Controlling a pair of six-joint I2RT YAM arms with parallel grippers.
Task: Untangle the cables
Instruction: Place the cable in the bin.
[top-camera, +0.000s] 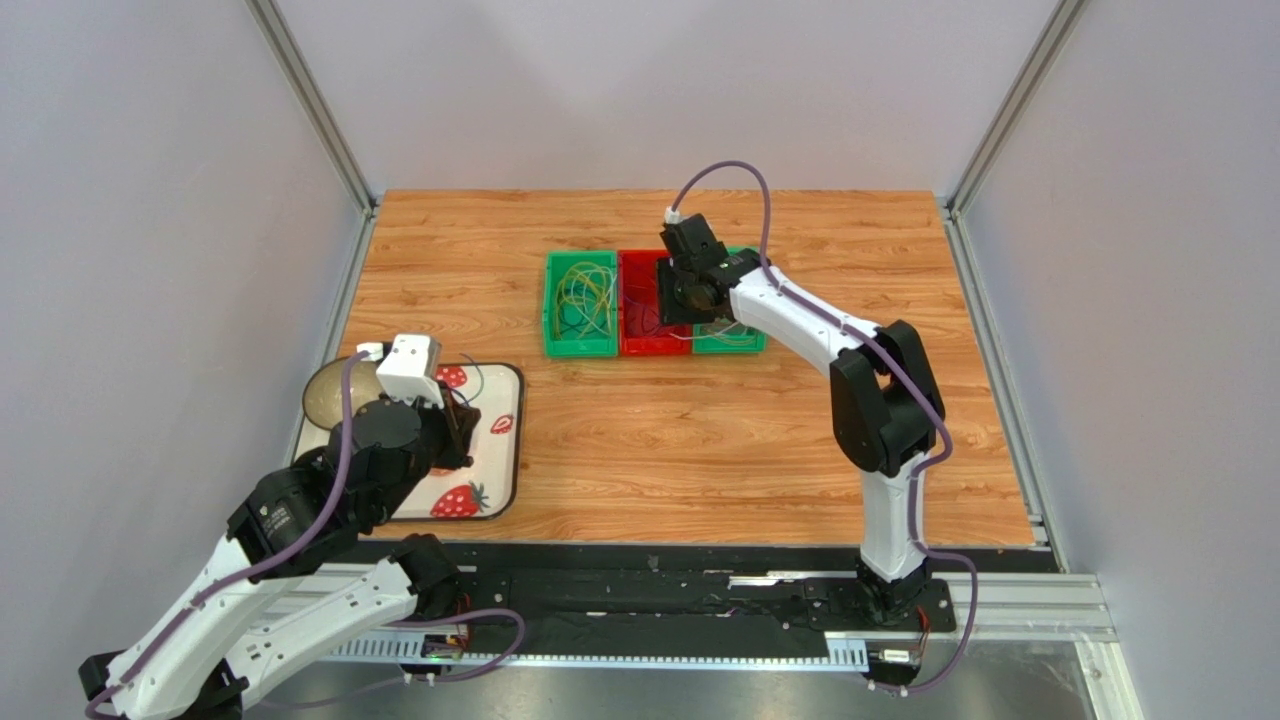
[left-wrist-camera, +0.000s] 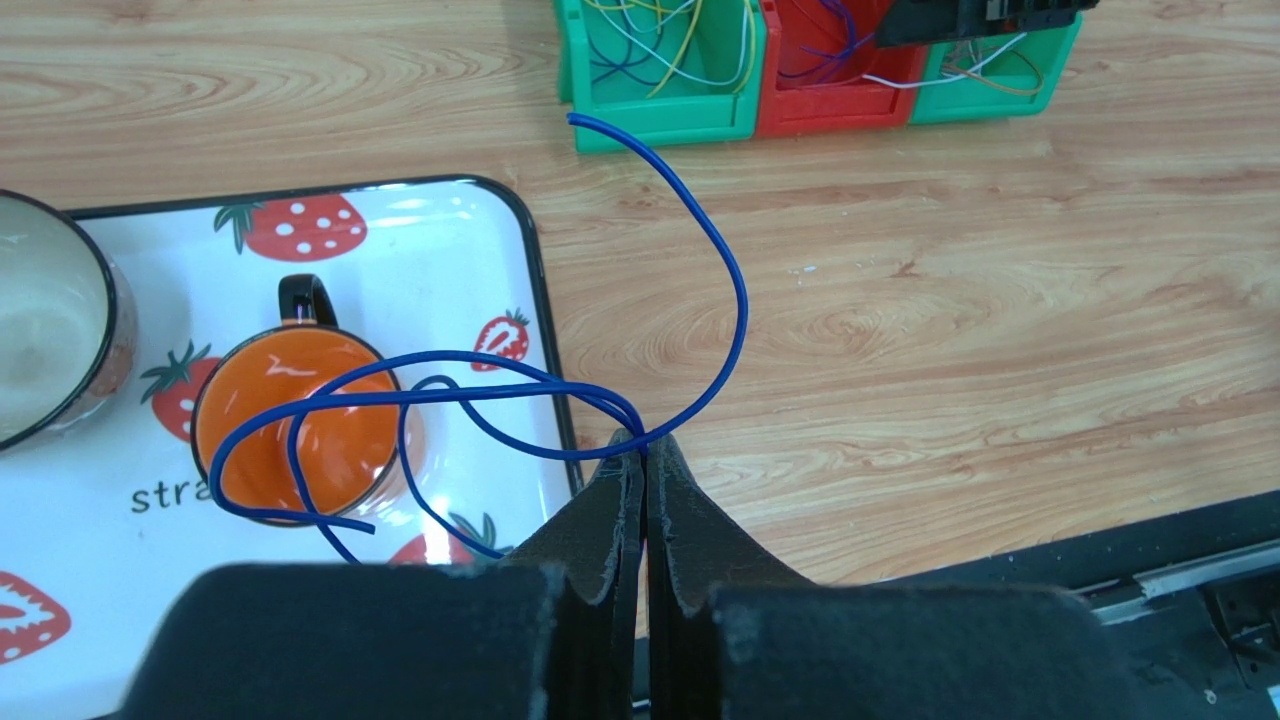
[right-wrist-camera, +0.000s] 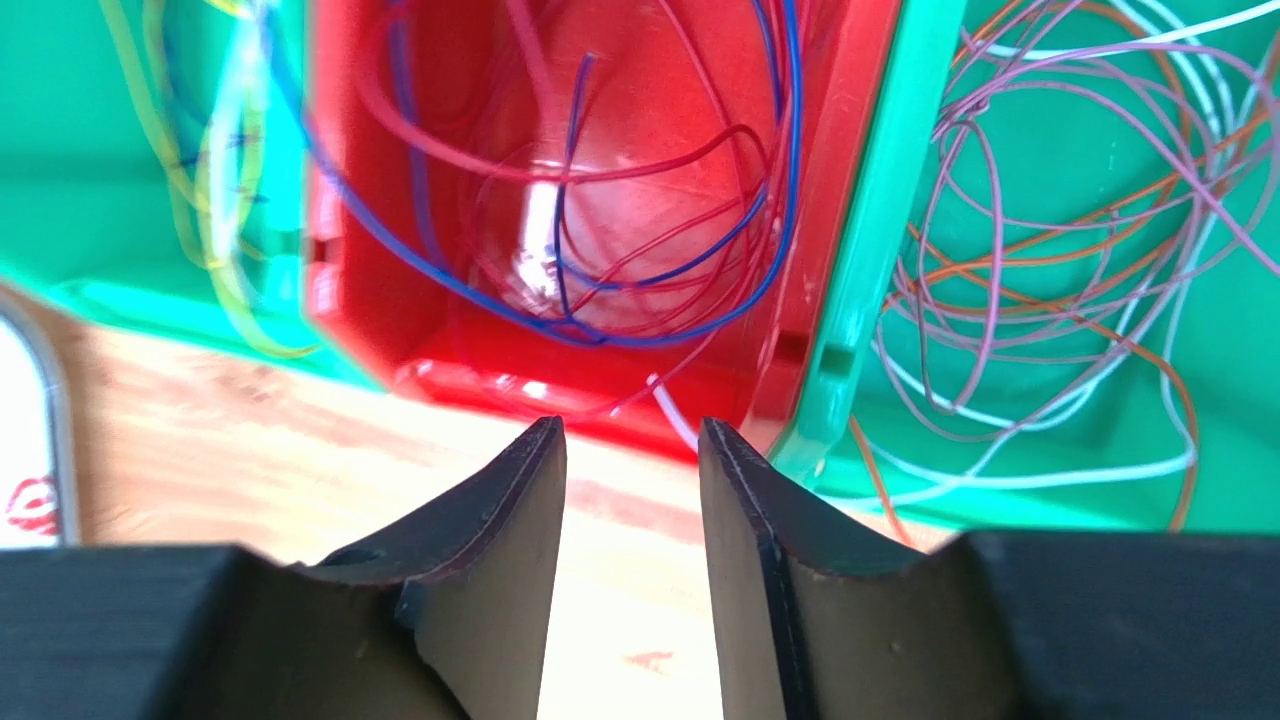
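My left gripper (left-wrist-camera: 646, 447) is shut on a thin blue cable (left-wrist-camera: 742, 308). The cable loops left over an orange mug (left-wrist-camera: 301, 423) and arcs up toward the bins. This gripper (top-camera: 455, 428) hovers over the strawberry tray (top-camera: 504, 465). My right gripper (right-wrist-camera: 631, 435) is open and holds nothing. It stands just in front of the red bin (right-wrist-camera: 601, 383), which holds blue and red cables (right-wrist-camera: 661, 278). The right green bin (right-wrist-camera: 872, 300) holds purple, white and orange cables (right-wrist-camera: 1052, 255). Yellow cables (right-wrist-camera: 211, 225) lie in the left green bin (top-camera: 559, 342). From above, the right gripper (top-camera: 672, 300) is over the red bin (top-camera: 639, 345).
A grey bowl (left-wrist-camera: 45, 338) sits on the tray (left-wrist-camera: 451, 240) beside the mug. The three bins (left-wrist-camera: 676, 113) stand in a row at mid-table. Grey walls enclose the wooden table (top-camera: 721, 450) on both sides.
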